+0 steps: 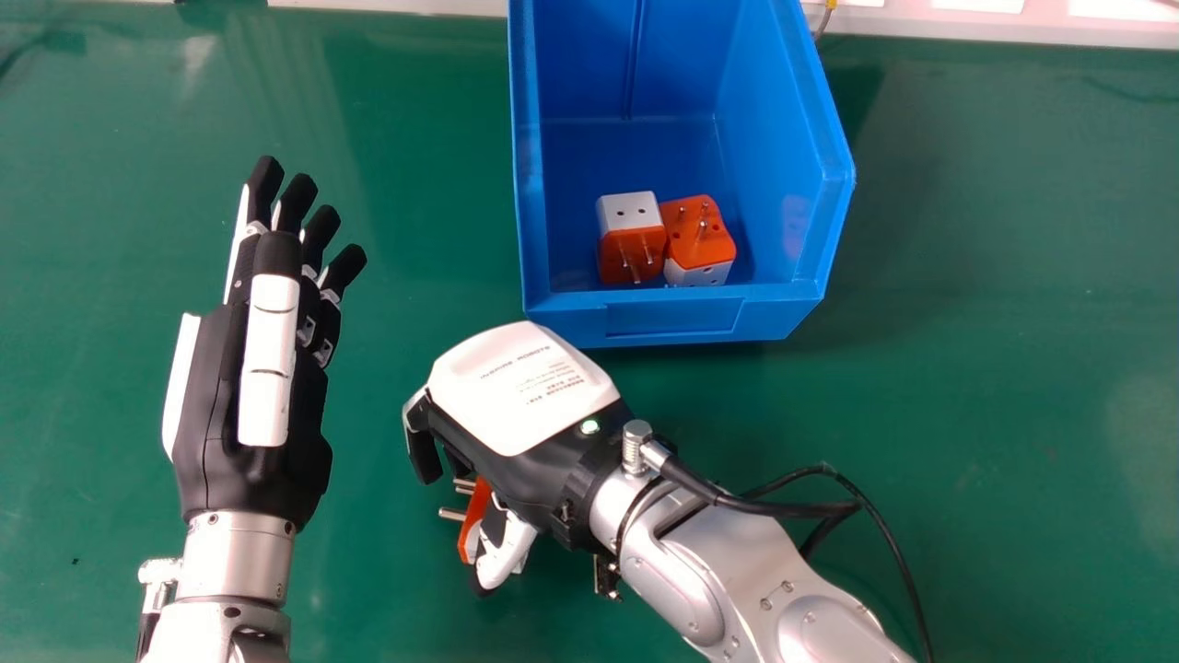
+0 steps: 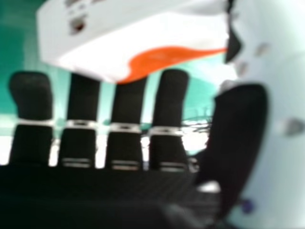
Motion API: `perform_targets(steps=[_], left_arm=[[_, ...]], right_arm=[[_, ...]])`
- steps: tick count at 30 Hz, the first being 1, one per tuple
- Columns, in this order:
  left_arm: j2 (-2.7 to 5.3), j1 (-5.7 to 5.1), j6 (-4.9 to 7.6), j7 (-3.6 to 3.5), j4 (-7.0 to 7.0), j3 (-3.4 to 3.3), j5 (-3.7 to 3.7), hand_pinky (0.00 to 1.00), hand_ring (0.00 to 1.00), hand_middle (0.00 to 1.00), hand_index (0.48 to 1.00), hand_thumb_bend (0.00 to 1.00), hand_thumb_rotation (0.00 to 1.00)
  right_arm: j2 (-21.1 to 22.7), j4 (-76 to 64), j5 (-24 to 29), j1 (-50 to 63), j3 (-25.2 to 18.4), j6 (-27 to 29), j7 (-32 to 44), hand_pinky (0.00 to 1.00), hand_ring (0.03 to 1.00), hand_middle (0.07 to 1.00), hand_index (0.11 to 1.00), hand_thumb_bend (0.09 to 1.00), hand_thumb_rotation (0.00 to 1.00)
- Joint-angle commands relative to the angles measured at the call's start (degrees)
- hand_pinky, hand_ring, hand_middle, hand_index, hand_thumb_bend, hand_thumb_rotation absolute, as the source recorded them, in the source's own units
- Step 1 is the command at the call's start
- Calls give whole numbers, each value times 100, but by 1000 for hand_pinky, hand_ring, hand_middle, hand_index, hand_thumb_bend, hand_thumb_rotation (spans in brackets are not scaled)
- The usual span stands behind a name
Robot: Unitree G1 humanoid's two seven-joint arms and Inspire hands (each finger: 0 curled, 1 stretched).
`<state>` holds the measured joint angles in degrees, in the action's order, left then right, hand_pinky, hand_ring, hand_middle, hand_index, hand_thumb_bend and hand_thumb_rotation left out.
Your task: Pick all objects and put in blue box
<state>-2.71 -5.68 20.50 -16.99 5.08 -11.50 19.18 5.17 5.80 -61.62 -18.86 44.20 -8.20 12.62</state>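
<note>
Right hand [image 1: 520,414], one: wrist angled inward, back up, fingers loosely bent and well parted from the thumb; whether it has any grip cannot be told. Plug adapter [image 1: 473,517], one: orange and white, on its side beside the thumb, prongs towards the fingers. Left hand [image 1: 258,405], one: thumb uppermost, fingers straight, pointing away, empty. Blue box [image 1: 674,319], one. Inside, near its front wall: adapters, two, side by side, one [image 1: 632,241], other [image 1: 698,241].
</note>
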Motion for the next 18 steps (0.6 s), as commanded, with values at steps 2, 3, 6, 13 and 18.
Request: perform_targets(steps=[2,3,6,13,18], left_arm=[[-29,-6,54,-5,-139,14,-43,937,976,991,985,690,815],[-36,-1,64,1,-133,13,-65,937,976,991,985,690,815],[-35,19,55,-45,-114,7,3,940,977,991,985,690,813],[-59,42,91,-21,-75,-2,-63,942,978,992,986,691,814],[-44,63,76,-17,-60,-8,-30,942,978,991,986,692,818]], right_arm=[[-17,-282,-106,14,17,-10,-125,212,292,503,514,541,7],[-23,-317,-119,17,17,-25,-115,212,292,503,514,541,7],[-28,-462,-252,39,53,-92,-129,205,284,481,513,537,5],[-141,-995,-261,262,41,-306,123,205,284,465,512,534,4],[-93,-1504,-326,412,36,-365,316,203,284,452,511,532,3]])
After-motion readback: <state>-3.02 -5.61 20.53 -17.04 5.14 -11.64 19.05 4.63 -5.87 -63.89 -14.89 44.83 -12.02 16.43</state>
